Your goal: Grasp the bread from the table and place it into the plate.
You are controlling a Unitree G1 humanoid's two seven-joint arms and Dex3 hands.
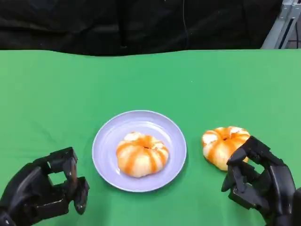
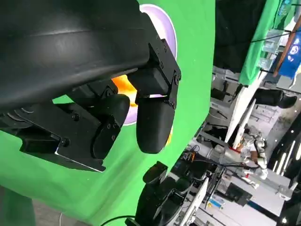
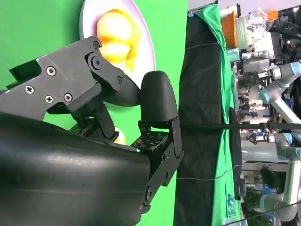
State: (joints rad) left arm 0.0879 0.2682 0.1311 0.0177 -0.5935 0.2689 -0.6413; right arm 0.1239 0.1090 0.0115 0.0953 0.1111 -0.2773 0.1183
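We see the green bench (image 1: 56, 89) filling most of the head view, and at lower centre the pale lilac plate (image 1: 106, 141) with one orange-striped bun (image 1: 141, 154) already sitting in it. To the right of the plate, apart from it, the second bread (image 1: 221, 143) lies on the bench — this one is still to be moved. The right robot hand (image 1: 256, 181), at the lower right of the frame, sits just in front of that bread with its fingers curled and nearly closed, holding nothing; whether a fingertip touches the crust we cannot tell. The left robot hand (image 1: 51, 188), at the lower left, is likewise empty, fingers apart. We judge the bread light, soft and easily dented — best taken across its rounded sides with a gentle squeeze, not pinched at the top
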